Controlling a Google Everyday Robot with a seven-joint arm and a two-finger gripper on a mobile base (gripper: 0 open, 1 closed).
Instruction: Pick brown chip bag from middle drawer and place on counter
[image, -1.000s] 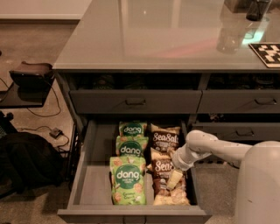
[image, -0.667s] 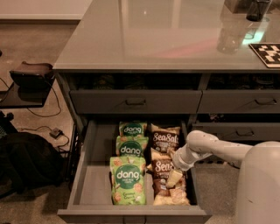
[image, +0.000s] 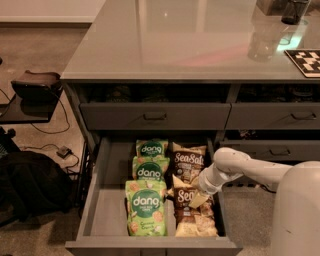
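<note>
The middle drawer (image: 100, 200) stands pulled open below the counter (image: 190, 40). Its right row holds two brown chip bags, one at the back (image: 189, 161) and one at the front (image: 194, 216). My white arm reaches in from the right. My gripper (image: 196, 191) is down in the drawer between the two brown bags, over the top edge of the front one. Its wrist hides where it meets the bag.
Three green "dang" bags (image: 146, 206) fill the drawer's left row. Narrower drawers with bar handles (image: 155, 116) sit above and to the right. A dark cup (image: 294, 11) and a checkered board (image: 306, 61) stand on the counter's right. A black bag (image: 30, 185) and cables lie on the floor at left.
</note>
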